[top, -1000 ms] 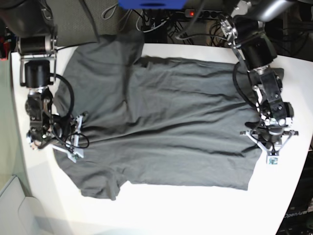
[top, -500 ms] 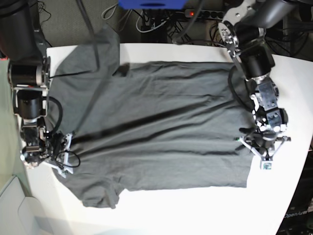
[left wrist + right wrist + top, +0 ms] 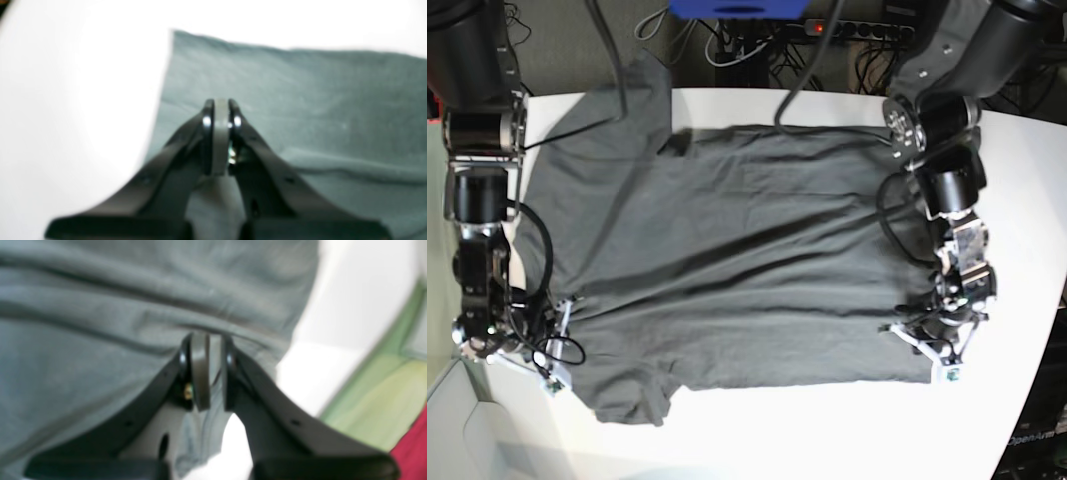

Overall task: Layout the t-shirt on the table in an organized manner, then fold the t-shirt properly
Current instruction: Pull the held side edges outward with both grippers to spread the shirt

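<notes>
The dark grey t-shirt (image 3: pixel 727 260) lies spread across the white table (image 3: pixel 827 430), collar end at the left and hem at the right. Its far sleeve (image 3: pixel 642 85) hangs over the back edge. In the base view my left gripper (image 3: pixel 930 336) sits at the hem near the front right corner. The left wrist view shows the left gripper (image 3: pixel 221 103) with its pads pressed together above the t-shirt (image 3: pixel 300 100). At the left, my right gripper (image 3: pixel 547 330) stands by the near sleeve's shoulder. Up close, the right gripper (image 3: pixel 206 340) hovers empty over the t-shirt (image 3: pixel 100 306).
Cables and a power strip (image 3: pixel 827 28) run behind the table, beside a blue box (image 3: pixel 737 8). The table's left edge lies close to the right gripper, with green floor (image 3: pixel 377 400) beyond it. A pale grey object (image 3: pixel 457 420) sits at the front left.
Both grippers have moved toward the table's front edge. The hem has shifted leftward, and the cloth lies flatter and more stretched than before.
</notes>
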{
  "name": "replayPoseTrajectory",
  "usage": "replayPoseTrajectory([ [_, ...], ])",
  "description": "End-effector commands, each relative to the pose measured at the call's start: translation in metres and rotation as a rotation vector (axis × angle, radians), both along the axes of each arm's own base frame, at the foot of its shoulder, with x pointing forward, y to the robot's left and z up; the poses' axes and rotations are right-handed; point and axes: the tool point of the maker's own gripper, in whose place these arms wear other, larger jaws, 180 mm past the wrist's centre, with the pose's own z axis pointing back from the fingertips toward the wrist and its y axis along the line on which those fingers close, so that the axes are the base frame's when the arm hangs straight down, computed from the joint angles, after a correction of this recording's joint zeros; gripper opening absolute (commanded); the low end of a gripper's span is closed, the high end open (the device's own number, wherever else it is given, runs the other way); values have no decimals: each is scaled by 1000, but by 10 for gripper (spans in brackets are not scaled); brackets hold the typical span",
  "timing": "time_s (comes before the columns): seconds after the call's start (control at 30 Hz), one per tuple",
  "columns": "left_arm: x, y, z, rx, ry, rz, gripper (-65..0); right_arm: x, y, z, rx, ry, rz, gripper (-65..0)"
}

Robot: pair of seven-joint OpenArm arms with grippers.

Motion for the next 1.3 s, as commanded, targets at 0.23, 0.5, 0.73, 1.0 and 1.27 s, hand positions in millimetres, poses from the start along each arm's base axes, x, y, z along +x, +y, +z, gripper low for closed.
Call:
replayPoseTrajectory([
  [0.23,25,32,3,-28,-90,128,-649,-23,10,41,-101,-108,60,-601],
  [0.5,6,82,-18,53,-94,296,-648,-52,17,31,-141,-90,88,-601],
  [0.73,-4,120,-9,95,-117,340,-648,-68,19,12,-133,-43,94,-601],
  [1.0,20,87,18,71,-166,299,-648,-70,19,10,-133,-36,94,-601],
  [1.27,51,-1,45,-31,-129,121,-648,-70,19,9,-133,-35,94,-601],
])
